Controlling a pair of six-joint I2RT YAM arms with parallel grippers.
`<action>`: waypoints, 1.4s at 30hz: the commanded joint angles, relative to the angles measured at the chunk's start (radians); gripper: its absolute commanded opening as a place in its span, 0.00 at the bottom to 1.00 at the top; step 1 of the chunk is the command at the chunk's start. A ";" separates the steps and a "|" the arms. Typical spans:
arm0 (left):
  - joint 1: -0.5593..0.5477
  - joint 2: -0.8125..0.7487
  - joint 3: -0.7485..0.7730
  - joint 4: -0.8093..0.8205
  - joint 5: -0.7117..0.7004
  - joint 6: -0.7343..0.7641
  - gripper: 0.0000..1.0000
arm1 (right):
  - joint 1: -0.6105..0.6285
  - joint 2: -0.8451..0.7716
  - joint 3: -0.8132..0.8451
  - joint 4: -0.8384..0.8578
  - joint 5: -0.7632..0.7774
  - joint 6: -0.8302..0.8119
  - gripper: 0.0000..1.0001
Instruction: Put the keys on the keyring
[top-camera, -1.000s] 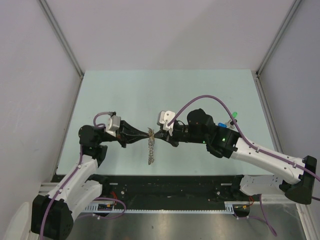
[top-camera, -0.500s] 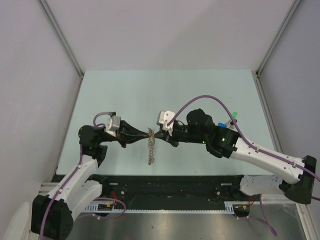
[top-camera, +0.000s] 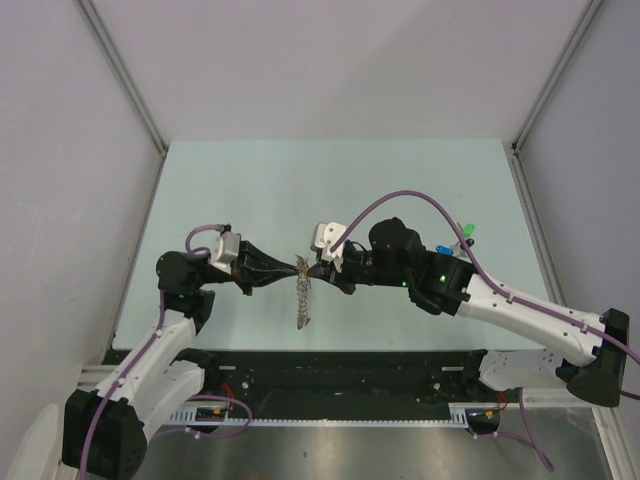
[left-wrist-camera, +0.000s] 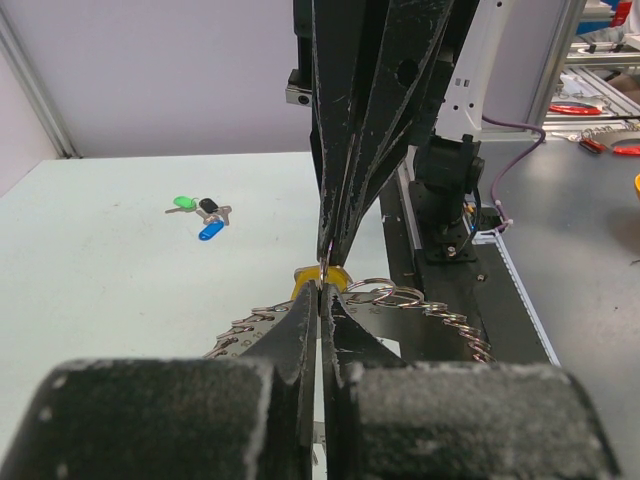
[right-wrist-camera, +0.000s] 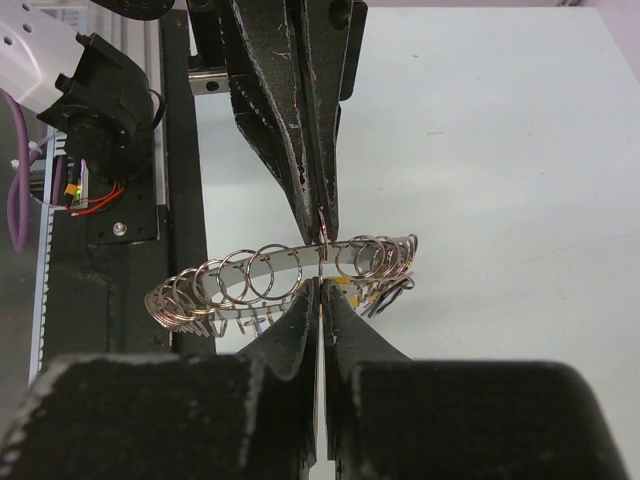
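Note:
The keyring (top-camera: 302, 300) is a grey band strung with many small wire rings. It hangs in the air between the two grippers and also shows in the left wrist view (left-wrist-camera: 420, 300) and the right wrist view (right-wrist-camera: 250, 275). My left gripper (top-camera: 297, 267) is shut on its top edge (left-wrist-camera: 322, 290). My right gripper (top-camera: 312, 268) meets it tip to tip (right-wrist-camera: 320, 288), shut on a thin metal piece beside the yellow key cap (left-wrist-camera: 318, 274). The green key (top-camera: 466, 232), the blue key (top-camera: 443, 248) and a black one (left-wrist-camera: 207, 205) lie on the table by the right arm.
The pale green table (top-camera: 330, 190) is walled by grey panels at the back and sides. A black rail (top-camera: 340, 365) runs along the near edge by the arm bases. The right arm's purple cable (top-camera: 400, 200) arcs above its wrist.
The right arm has shifted slightly, its gripper still shut at the left gripper's tips. The keyring hangs in the same place and the left arm has not moved.

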 joint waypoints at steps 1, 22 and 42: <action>0.000 -0.010 0.028 0.055 -0.011 -0.004 0.00 | 0.006 -0.023 0.043 0.006 0.011 0.009 0.00; 0.002 -0.020 0.028 0.011 -0.036 0.031 0.00 | 0.006 -0.031 0.043 0.001 0.028 0.012 0.00; 0.002 -0.007 0.027 0.060 -0.003 -0.002 0.00 | 0.006 -0.022 0.043 0.003 0.016 0.009 0.00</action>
